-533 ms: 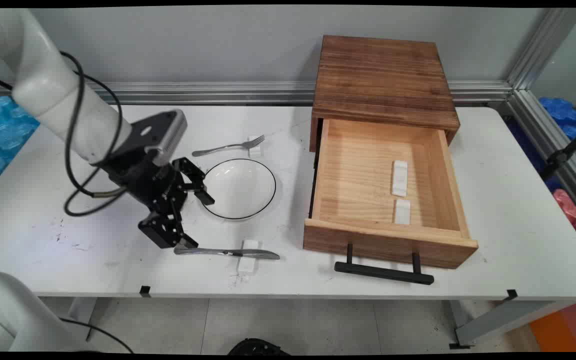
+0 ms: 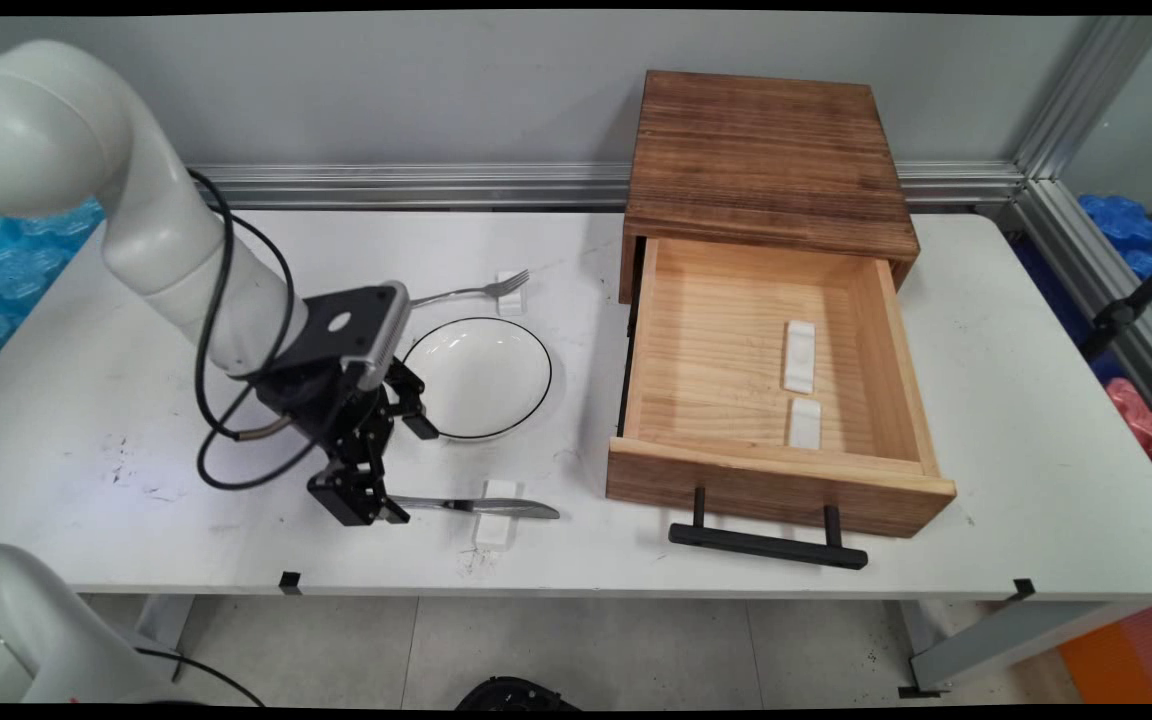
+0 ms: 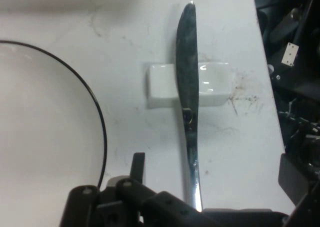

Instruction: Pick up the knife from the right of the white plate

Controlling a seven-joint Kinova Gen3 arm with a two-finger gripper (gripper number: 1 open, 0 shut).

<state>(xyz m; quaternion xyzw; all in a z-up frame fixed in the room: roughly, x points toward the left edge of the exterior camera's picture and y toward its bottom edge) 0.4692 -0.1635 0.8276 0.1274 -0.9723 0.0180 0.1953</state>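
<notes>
Here the tabletop (image 2: pixel 1036 480) carries an open wooden drawer (image 2: pixel 766 400), a white plate (image 2: pixel 481 375) and a knife (image 2: pixel 476 506) across a small white rest (image 3: pixel 210 84). The tool (image 2: pixel 394 470) is still above its handle, fingers apart. Likely thin, stiff, slippery steel; best gripped mid-handle.

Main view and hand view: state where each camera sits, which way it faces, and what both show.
Main view: fixed above the table's near side, facing down and across to the wall; shows the white arm and tool.
Hand view: on the hand, looking along the tool down at the table; its black linkage rises from the bottom edge.
Shared: the knife across its white rest, and the black-rimmed plate.
</notes>
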